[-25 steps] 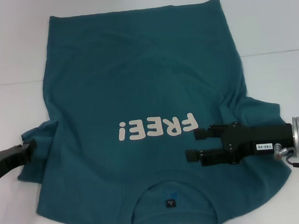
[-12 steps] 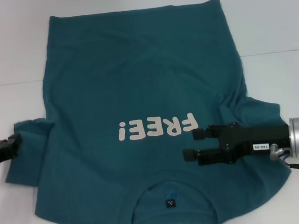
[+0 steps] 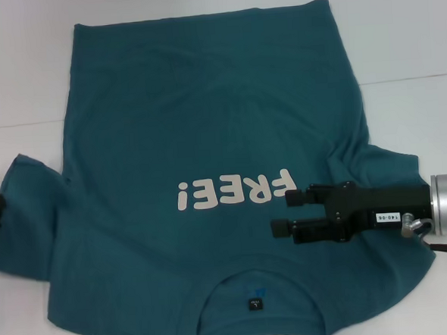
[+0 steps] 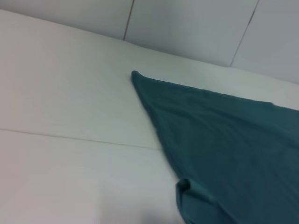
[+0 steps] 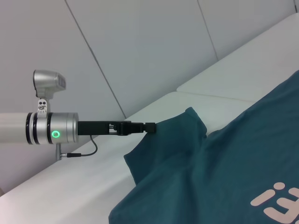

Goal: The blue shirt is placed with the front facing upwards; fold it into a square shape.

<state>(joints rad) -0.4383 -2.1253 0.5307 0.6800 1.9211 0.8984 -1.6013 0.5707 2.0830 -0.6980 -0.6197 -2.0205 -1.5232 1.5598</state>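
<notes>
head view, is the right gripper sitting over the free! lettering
No, the right gripper hovers open over plain fabric of the blue shirt, just beside the end of the white FREE! lettering, not covering it.

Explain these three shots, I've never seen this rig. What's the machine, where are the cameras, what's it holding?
It is a two-armed robot with a pincer gripper on each arm. One picture comes from a camera on its head, looking down at the work; the other two come from cameras on its wrists.

On the white table lies the blue shirt, front up, with its "FREE!" lettering and collar label showing.

The left gripper, seen best from the right wrist camera, appears to pinch the edge of one sleeve at the shirt's left side. The right gripper is over the shirt beside the lettering, fingers open, holding nothing. The left wrist picture shows only table and shirt.
</notes>
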